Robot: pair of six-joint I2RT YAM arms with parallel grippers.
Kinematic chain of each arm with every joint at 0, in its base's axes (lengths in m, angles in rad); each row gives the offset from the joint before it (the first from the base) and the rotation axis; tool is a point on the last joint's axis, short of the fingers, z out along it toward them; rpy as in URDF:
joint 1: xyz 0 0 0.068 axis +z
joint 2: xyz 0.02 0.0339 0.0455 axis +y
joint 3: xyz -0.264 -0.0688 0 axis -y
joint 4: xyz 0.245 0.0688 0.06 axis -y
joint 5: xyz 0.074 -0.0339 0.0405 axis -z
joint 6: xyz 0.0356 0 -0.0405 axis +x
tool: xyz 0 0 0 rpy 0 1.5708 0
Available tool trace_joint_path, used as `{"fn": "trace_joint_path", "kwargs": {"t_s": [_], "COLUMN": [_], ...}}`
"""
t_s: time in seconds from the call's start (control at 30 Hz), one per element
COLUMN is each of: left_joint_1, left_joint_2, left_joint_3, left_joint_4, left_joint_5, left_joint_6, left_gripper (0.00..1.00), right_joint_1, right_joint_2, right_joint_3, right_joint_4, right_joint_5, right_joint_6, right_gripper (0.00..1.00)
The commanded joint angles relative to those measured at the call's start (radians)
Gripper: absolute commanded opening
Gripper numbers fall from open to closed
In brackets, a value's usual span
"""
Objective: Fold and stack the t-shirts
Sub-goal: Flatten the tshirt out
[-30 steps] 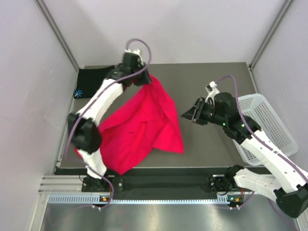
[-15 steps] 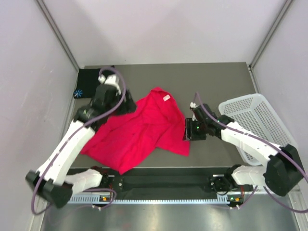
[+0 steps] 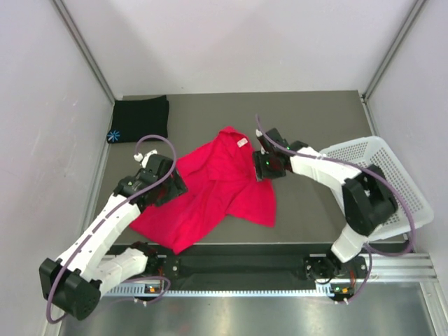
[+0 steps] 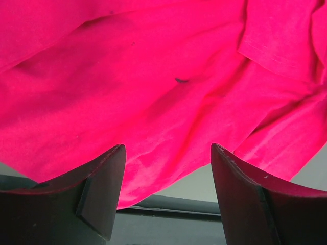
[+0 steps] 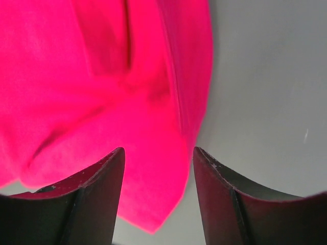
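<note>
Now left fingers (image 3: 172,187) and right fingers (image 3: 261,168) gape empty over the red shirt (image 3: 210,192); grabbing bunched layers risks crooked folds.

Top view: left gripper (image 3: 172,186) sits over left edge of red shirt (image 3: 217,196); you can't see cloth beneath it, nor its fingertips. Right gripper (image 3: 264,166) hides red shirt's upper right edge likewise. Near red shirt's top, white tag (image 3: 242,143) too small for you to read. Left wrist view: red shirt cut off top, left, right. Right wrist view: red shirt blurred, cut off top and left. Basket (image 3: 395,178) right of red shirt: part behind right arm (image 3: 318,164).
</note>
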Motion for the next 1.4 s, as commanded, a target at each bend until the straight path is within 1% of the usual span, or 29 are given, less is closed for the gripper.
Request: {"fn": "trace_joint_path", "kwargs": {"t_s": [0.0,0.07,0.23,0.27,0.37,0.4,0.43,0.47,0.5,0.53,0.6,0.63,0.73,0.77,0.8,0.83,0.87,0.9,0.93,0.97,1.0,1.07,1.1,1.13,1.17,1.23,1.3,1.33,1.37], "left_joint_1": [0.005,0.006,0.009,0.014,0.029,0.032,0.037,0.04,0.042,0.043,0.046,0.049,0.054,0.054,0.054,0.055,0.054,0.054,0.057,0.058,0.063,0.075,0.081,0.094,0.1,0.133,0.166,0.21,0.232], "left_joint_2": [0.035,0.049,0.101,0.113,0.186,0.205,0.223,0.26,0.282,0.302,0.36,0.383,0.484,0.537,0.564,0.591,0.64,0.665,0.69,0.746,0.778,0.883,0.923,0.994,1.028,1.096,1.121,1.138,1.145], "left_joint_3": [0.036,0.045,0.091,0.102,0.166,0.181,0.195,0.221,0.235,0.246,0.269,0.277,0.318,0.341,0.352,0.362,0.379,0.384,0.39,0.402,0.416,0.467,0.493,0.519,0.572,0.62,0.623,0.623,0.632], "left_joint_4": [-0.011,-0.005,0.006,0.003,-0.011,-0.013,-0.01,-0.008,-0.008,-0.01,0.002,0.015,0.016,0.007,0.006,0.001,-0.001,-0.001,0.007,0.018,0.019,0.01,-0.019,-0.042,-0.063,-0.097,-0.085,-0.071,-0.065], "left_joint_5": [-0.026,-0.012,-0.007,-0.012,-0.023,-0.021,-0.02,-0.015,-0.013,-0.015,-0.012,-0.006,0.032,0.042,0.048,0.048,0.042,0.036,0.033,0.036,0.04,0.059,0.065,0.063,0.048,0.052,0.062,0.068,0.072], "left_joint_6": [-0.05,-0.045,0.019,0.033,0.097,0.113,0.126,0.152,0.162,0.168,0.188,0.194,0.206,0.196,0.191,0.186,0.17,0.16,0.15,0.131,0.117,0.081,0.071,0.059,0.036,0.016,0.01,0.008,0.022], "left_gripper": [0.72,0.71,0.71,0.7,0.7,0.7,0.7,0.7,0.7,0.7,0.71,0.71,0.71,0.7,0.7,0.7,0.7,0.7,0.71,0.71,0.71,0.71,0.71,0.7,0.71,0.71,0.71,0.71,0.71], "right_joint_1": [-0.018,-0.029,-0.048,-0.049,-0.075,-0.086,-0.116,-0.133,-0.147,-0.178,-0.21,-0.248,-0.331,-0.348,-0.365,-0.394,-0.402,-0.405,-0.4,-0.399,-0.394,-0.37,-0.359,-0.326,-0.304,-0.234,-0.172,-0.161,-0.16], "right_joint_2": [0.115,0.209,0.399,0.456,0.537,0.551,0.576,0.59,0.602,0.619,0.622,0.622,0.649,0.66,0.669,0.676,0.674,0.673,0.65,0.628,0.572,0.487,0.396,0.349,0.306,0.19,0.083,0.047,0.015], "right_joint_3": [0.152,0.215,0.463,0.498,0.644,0.666,0.687,0.732,0.756,0.776,0.818,0.829,0.908,0.969,0.996,1.016,1.04,1.049,1.053,1.027,0.995,0.848,0.791,0.736,0.639,0.533,0.467,0.438,0.389], "right_joint_4": [0.057,0.065,0.074,0.074,0.072,0.071,0.077,0.083,0.083,0.083,0.094,0.104,0.1,0.083,0.05,0.039,0.022,-0.028,-0.059,-0.082,-0.11,-0.107,-0.101,-0.089,-0.081,-0.086,-0.084,-0.089,-0.11], "right_joint_5": [0.052,0.073,0.067,0.097,0.205,0.223,0.221,0.21,0.21,0.233,0.291,0.314,0.331,0.339,0.328,0.256,0.23,0.219,0.225,0.23,0.23,0.217,0.219,0.245,0.256,0.321,0.383,0.386,0.365], "right_joint_6": [-0.082,-0.088,-0.119,-0.125,-0.113,-0.102,-0.094,-0.091,-0.09,-0.088,-0.083,-0.083,-0.088,-0.094,-0.105,-0.115,-0.12,-0.123,-0.134,-0.136,-0.132,-0.12,-0.12,-0.135,-0.154,-0.235,-0.278,-0.265,-0.242], "right_gripper": [0.57,0.56,0.52,0.51,0.31,0.18,0.15,0.06,0.01,0.0,0.0,0.0,0.0,0.0,0.0,0.01,0.09,0.3,0.34,0.39,0.4,0.41,0.41,0.41,0.41,0.42,0.43,0.44,0.48]}}
